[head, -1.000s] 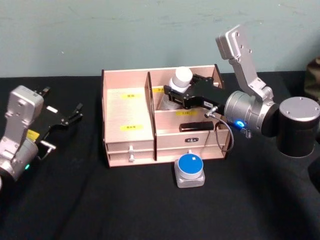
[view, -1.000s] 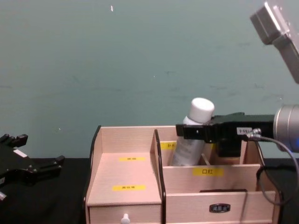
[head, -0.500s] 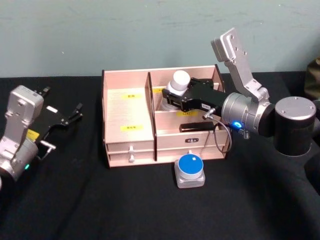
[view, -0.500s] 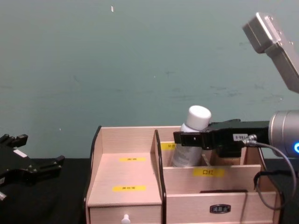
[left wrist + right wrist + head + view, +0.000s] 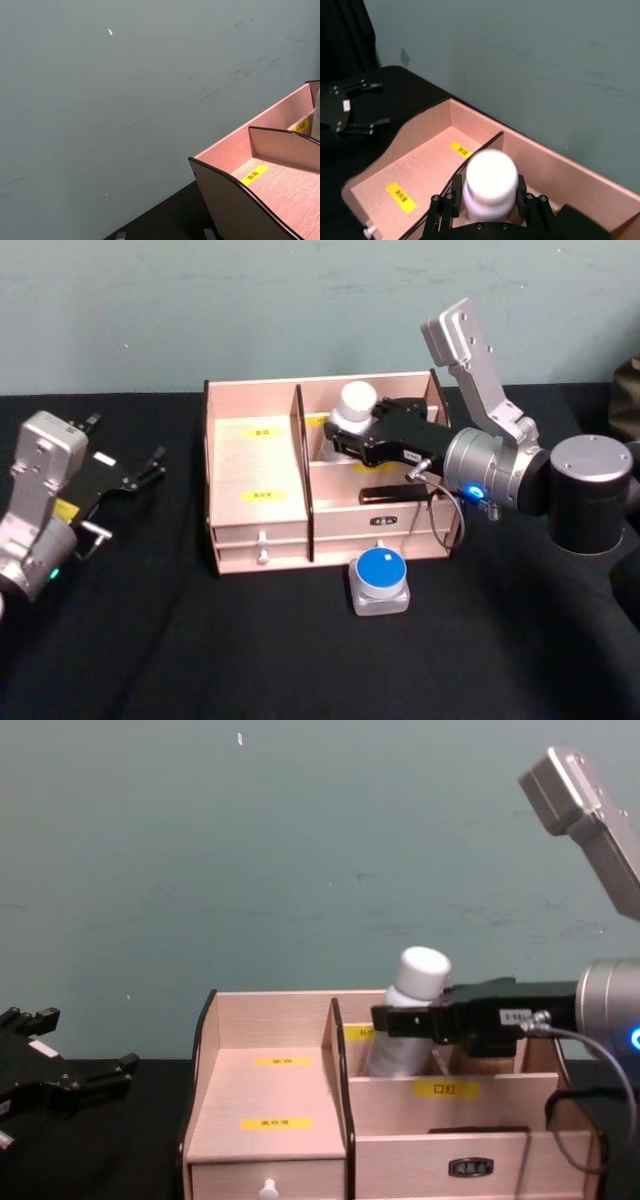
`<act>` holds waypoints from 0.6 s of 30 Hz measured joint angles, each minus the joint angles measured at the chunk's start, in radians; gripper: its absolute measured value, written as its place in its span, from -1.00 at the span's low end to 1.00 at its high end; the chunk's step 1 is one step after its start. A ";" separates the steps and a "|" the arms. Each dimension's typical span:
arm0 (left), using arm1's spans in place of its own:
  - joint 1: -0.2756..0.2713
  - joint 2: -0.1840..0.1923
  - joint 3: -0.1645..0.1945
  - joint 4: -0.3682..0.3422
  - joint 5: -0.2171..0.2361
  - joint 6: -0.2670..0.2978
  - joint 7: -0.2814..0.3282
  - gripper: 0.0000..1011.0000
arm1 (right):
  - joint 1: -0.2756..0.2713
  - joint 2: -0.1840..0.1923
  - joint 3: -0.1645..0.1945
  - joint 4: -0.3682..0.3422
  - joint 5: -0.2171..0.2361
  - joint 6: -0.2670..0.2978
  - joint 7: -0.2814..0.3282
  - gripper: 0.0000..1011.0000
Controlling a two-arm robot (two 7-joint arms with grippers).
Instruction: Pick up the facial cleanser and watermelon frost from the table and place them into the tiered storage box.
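Releasing tall white cylindrical bottle under cap with right claw, in pinkish wooden organiser rear compartment. Chest view: tilted. Head view: squat blue-lidded jar on tabletop, nearside of claw; left claw spread, parked.

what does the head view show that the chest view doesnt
Head view: the watermelon frost on the table, just in front of the tiered storage box. Chest view: the side-on lean of the facial cleanser, its base down in a rear compartment. Both: the right claw opening around the cleanser over the box, and the left claw open, parked off to the left.
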 joint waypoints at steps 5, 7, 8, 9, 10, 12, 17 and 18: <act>0.000 0.000 0.000 0.000 0.000 0.000 0.000 0.98 | -0.001 0.000 0.000 -0.001 0.000 0.001 0.000 0.52; 0.000 0.000 0.000 0.000 0.000 0.000 0.000 0.98 | -0.001 0.000 0.000 -0.001 0.000 0.001 0.000 0.60; 0.000 0.000 0.000 0.000 0.000 0.000 0.000 0.98 | -0.001 0.000 0.000 -0.001 0.000 0.001 0.000 0.71; 0.000 0.000 0.000 0.000 0.000 0.000 0.000 0.98 | -0.001 0.000 0.000 -0.001 0.000 0.001 0.000 0.73; 0.000 0.000 0.000 0.000 0.000 0.000 0.000 0.98 | -0.001 0.000 0.000 -0.001 0.000 0.001 0.000 0.81; 0.000 0.000 0.000 0.000 0.000 0.000 0.000 0.98 | -0.001 0.000 0.000 -0.001 0.000 0.001 0.000 0.93; 0.000 0.000 0.000 0.000 0.000 0.000 0.000 0.98 | -0.010 0.009 0.005 -0.024 0.002 -0.006 0.001 0.98; 0.000 0.000 0.000 0.000 0.000 0.000 0.000 0.98 | -0.014 0.014 0.007 -0.037 0.003 -0.007 0.002 0.98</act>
